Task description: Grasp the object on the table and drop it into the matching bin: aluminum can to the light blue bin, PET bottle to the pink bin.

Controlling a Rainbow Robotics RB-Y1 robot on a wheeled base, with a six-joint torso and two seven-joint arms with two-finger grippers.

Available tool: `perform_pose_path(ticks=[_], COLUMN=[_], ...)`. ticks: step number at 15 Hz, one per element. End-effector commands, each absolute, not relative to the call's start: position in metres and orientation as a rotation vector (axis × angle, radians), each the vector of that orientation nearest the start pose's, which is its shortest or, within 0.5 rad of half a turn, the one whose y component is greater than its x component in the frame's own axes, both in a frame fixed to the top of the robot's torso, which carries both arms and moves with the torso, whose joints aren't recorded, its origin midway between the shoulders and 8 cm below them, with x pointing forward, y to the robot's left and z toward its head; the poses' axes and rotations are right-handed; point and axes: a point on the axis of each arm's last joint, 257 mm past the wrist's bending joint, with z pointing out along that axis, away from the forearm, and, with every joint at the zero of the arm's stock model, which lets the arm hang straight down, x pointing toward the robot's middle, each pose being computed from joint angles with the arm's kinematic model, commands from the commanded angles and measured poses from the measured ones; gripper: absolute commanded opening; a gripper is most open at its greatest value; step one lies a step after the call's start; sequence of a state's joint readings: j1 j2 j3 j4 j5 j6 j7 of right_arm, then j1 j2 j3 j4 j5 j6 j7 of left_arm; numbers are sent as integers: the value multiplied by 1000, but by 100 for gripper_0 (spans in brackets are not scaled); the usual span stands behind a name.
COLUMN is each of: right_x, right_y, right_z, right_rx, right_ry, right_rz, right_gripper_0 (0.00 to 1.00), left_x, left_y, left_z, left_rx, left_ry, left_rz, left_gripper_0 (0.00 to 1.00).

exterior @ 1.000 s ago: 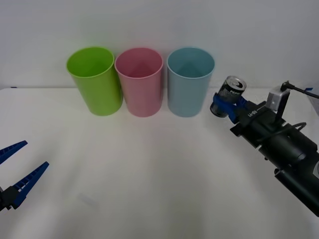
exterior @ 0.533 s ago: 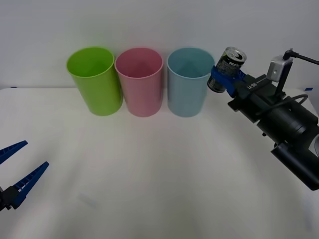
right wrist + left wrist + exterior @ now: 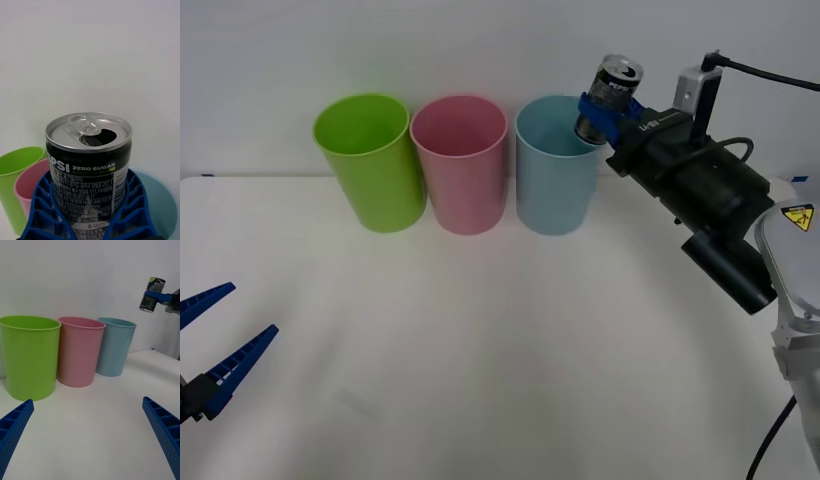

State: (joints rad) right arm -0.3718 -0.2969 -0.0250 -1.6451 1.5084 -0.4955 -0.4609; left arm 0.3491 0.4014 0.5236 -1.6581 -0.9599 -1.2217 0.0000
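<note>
With can (image 3: 609,97) clamped in right gripper (image 3: 601,110), lifted off table (image 3: 480,350), grasp done. Can hangs by near rim of blue bin (image 3: 558,165), not yet centred. Left: shift over mouth, release. Left gripper (image 3: 208,345) spread wide, idle low.

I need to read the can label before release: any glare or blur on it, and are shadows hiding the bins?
Right wrist view: the aluminum can is sharp, its label readable, with only a soft sheen on the lid, held in the right claw. Front view: even light, faint shadows on the table; the light blue bin shows plainly. Left wrist view: the pink bin is evenly lit.
</note>
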Motion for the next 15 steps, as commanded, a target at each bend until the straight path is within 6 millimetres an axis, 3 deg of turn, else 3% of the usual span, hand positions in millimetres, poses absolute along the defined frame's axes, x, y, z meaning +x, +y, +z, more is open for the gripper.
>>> perform_pose_path(ticks=[1,8,11,15], right_x=[604,666,676,675], right_y=[-118,-104,-97,-93], right_z=[-9,-13,-18,-20], right_rx=[-345,-213,-203,-213], right_ry=[1287,1332,1348,1349], right_rz=[518,431,415,412], right_gripper_0=[0,0,0,0], left_x=[342,342,342,342], left_y=[330,330,330,330], left_z=[-169,-169,-169,-169], left_rx=[465,465,465,465], left_ry=[1441,1441,1441,1441], left_rz=[-567,-567,-567,-567], left_gripper_0=[100,100,100,100])
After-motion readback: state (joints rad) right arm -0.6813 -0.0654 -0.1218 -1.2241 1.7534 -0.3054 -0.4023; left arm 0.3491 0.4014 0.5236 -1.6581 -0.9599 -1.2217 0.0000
